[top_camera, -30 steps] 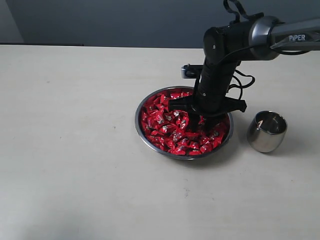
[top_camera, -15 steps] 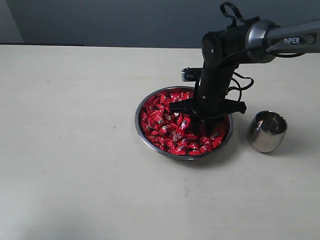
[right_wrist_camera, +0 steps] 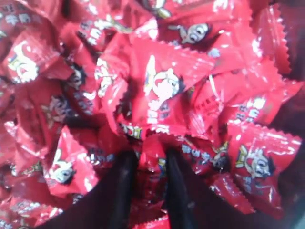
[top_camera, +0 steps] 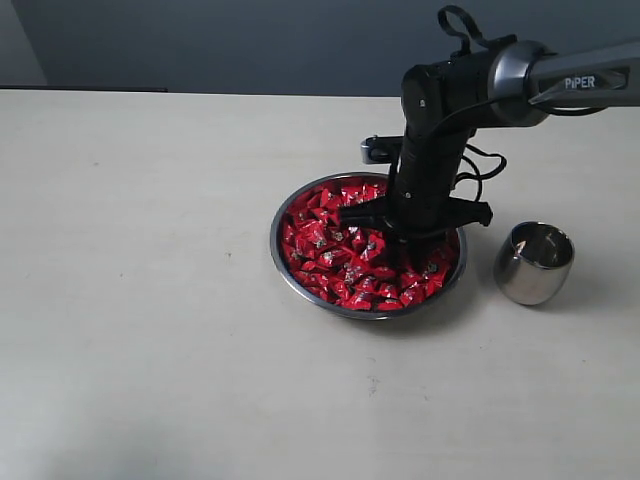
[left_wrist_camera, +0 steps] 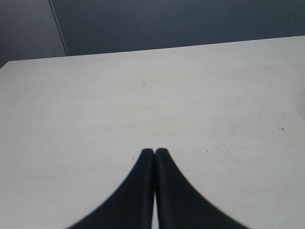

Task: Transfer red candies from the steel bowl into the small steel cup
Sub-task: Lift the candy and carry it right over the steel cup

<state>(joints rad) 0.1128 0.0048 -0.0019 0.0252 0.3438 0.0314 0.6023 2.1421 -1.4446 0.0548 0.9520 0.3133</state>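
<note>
A pale, cream-coloured counter [top_camera: 150,300] runs back to a dark blue-grey wall [top_camera: 200,40]. The right arm [top_camera: 440,130] reaches in from the right side of the exterior view, bends at its wrist and points almost straight down over the steel bowl [top_camera: 278,255]. The right pincer [top_camera: 397,250] has its tips sunk among the red candies [top_camera: 335,265] that fill the bowl. In the right wrist view its two dark fingers [right_wrist_camera: 125,183] stand a little apart with a red wrapper between them. Whether they already press on it cannot be told. The small steel cup [top_camera: 533,262] stands upright on the counter just beside the bowl, on its right and apart from it. The left pincer [left_wrist_camera: 154,151] has its fingers pressed together over bare counter, with nothing between them.
</note>
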